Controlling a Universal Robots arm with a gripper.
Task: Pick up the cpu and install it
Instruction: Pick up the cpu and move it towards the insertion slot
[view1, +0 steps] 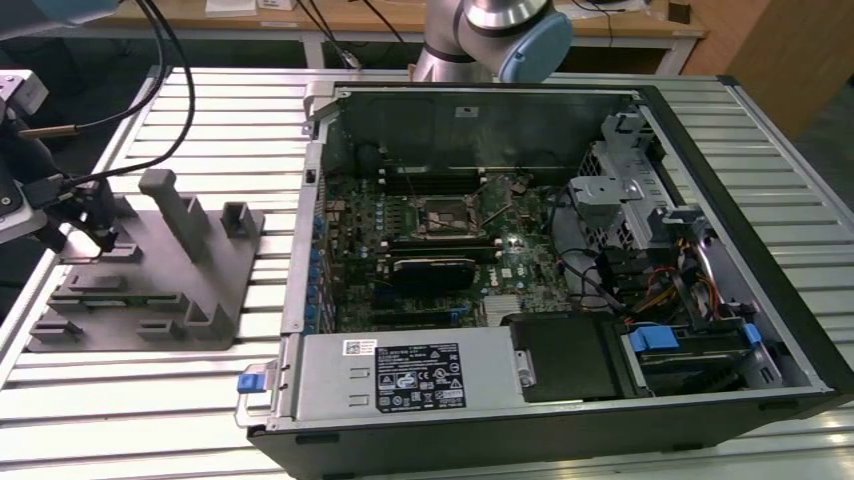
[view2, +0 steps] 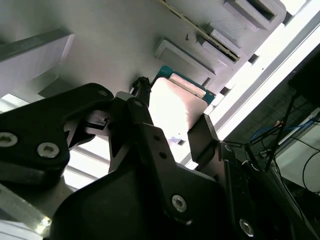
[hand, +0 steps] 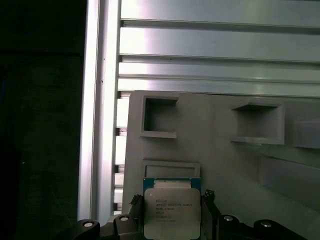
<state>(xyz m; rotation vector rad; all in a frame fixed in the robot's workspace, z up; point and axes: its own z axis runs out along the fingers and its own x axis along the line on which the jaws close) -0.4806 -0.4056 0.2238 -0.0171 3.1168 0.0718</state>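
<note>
Scene: a robot arm (view1: 501, 30) reaches over a slatted metal table (view1: 160, 410) to a grey fixture block (view1: 147, 300) at the exterior view's left. An open computer case (view1: 481, 125) lies just beside the block, on the exterior view's right.

Gripper: the gripper (view1: 98, 232) hangs low over the end of the block farthest from the case.

End effector: in both wrist views the black fingers (hand: 136, 205) are drawn in narrow, one against each of two opposite edges of the cpu (hand: 172, 212), holding it between them.

Cpu: flat, with its silver-white top facing the first wrist view and a teal strip along one edge. It sits at the fixture block, just beside a shallow raised rectangular frame (whether it rests on the block or is lifted clear cannot be told).

Socket: the black-framed motherboard socket (view1: 441, 215) sits mid-board inside the case, well apart from the gripper.
</note>
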